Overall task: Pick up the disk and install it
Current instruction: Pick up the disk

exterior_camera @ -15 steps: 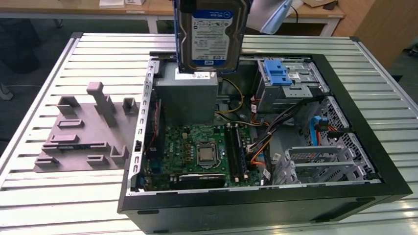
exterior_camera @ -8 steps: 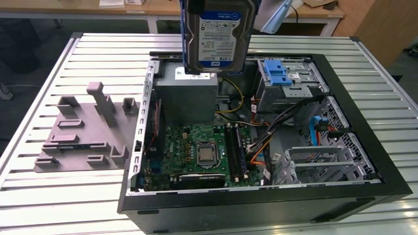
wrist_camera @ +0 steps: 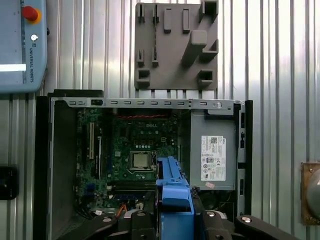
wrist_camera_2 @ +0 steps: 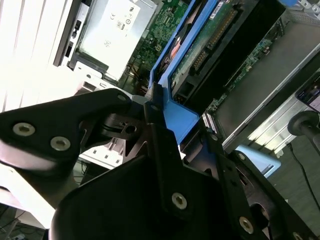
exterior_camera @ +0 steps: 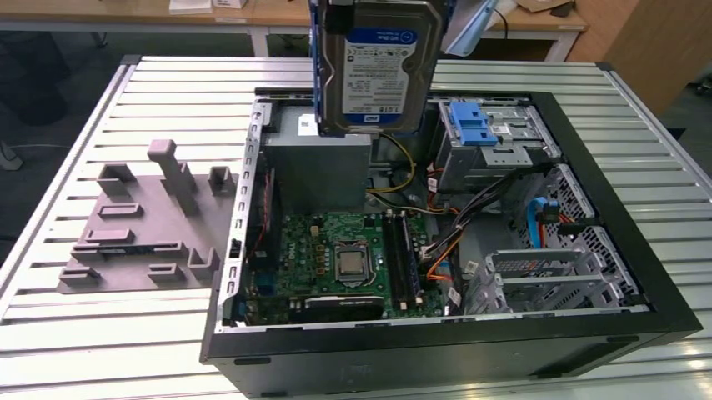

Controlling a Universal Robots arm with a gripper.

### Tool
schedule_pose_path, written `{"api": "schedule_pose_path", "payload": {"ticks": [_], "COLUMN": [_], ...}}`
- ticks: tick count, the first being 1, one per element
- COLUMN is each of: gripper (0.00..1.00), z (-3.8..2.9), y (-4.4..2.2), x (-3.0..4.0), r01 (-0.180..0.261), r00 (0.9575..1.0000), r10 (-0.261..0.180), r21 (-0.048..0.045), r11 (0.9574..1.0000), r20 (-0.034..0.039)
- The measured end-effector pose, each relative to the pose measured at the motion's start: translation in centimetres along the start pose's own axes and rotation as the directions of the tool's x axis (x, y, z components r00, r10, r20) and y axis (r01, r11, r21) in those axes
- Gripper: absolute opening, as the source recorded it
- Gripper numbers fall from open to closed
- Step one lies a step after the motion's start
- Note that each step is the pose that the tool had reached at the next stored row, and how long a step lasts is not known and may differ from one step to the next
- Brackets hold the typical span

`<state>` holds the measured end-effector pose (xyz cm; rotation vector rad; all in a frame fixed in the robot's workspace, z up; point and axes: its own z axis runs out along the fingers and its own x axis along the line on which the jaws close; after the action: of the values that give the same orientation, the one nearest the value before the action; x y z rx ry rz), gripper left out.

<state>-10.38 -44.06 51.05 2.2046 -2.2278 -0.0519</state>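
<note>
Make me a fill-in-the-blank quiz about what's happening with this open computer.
1. The disk hangs ___ the open computer case, not inside it.
2. The fingers are shut on the disk's ___ plastic carrier.
3. The grey fixture plate lies on the slatted table at the exterior view's ___ of the case.
Missing words: above; blue; left.
</note>
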Motion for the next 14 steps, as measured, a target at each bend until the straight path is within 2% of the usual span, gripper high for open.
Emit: {"api": "schedule_pose_path", "payload": {"ticks": [3,9,14], "gripper": [0.36,0.36,0.36], "z": [-0.01,-0.05,-0.05], "y": [-0.25,-1.52,-1.7], "x": [0.15,0.25,0.25], "r01": [0.0,0.0,0.0], "r00": [1.0,1.0,1.0], "r10": [0.0,0.0,0.0], "r21": [-0.0001,0.0,0.0], "r11": [1.0,1.0,1.0], "r20": [0.0,-0.0001,0.0]}}
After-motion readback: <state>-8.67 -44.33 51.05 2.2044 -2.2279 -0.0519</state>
